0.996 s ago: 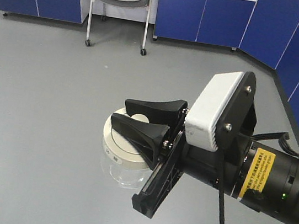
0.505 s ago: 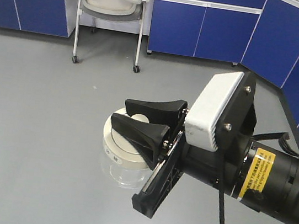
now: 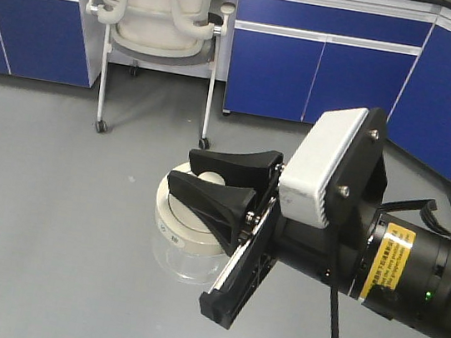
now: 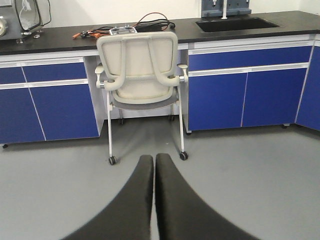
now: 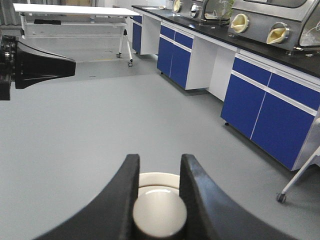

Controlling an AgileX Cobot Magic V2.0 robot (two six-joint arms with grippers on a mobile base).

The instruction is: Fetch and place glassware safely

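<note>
The glassware is a small clear glass jar (image 3: pixel 183 262) with a cream-white round lid (image 3: pixel 177 228). It hangs in the air over the grey floor. My right gripper (image 3: pixel 185 172) is shut on the lid's central knob (image 5: pixel 160 212). In the right wrist view the right gripper (image 5: pixel 160 160) has one black finger on each side of the knob, with the lid's rim (image 5: pixel 159 178) showing beyond it. My left gripper (image 4: pixel 154 157) is shut and empty, its fingers pressed together above the floor. It also shows at the left edge of the right wrist view (image 5: pixel 40 67).
A white wheeled office chair (image 3: pixel 156 8) stands ahead before blue base cabinets (image 3: pixel 323 73); it also shows in the left wrist view (image 4: pixel 142 80). A dark counter with a sink (image 4: pixel 235 22) and cables runs above. More blue cabinets (image 5: pixel 270 115) line the right; a white table (image 5: pixel 75 12) stands far off.
The chair and cabinets have slid down in the front view and look nearer, so the base has moved. The right gripper and jar keep the same place in the frame.
</note>
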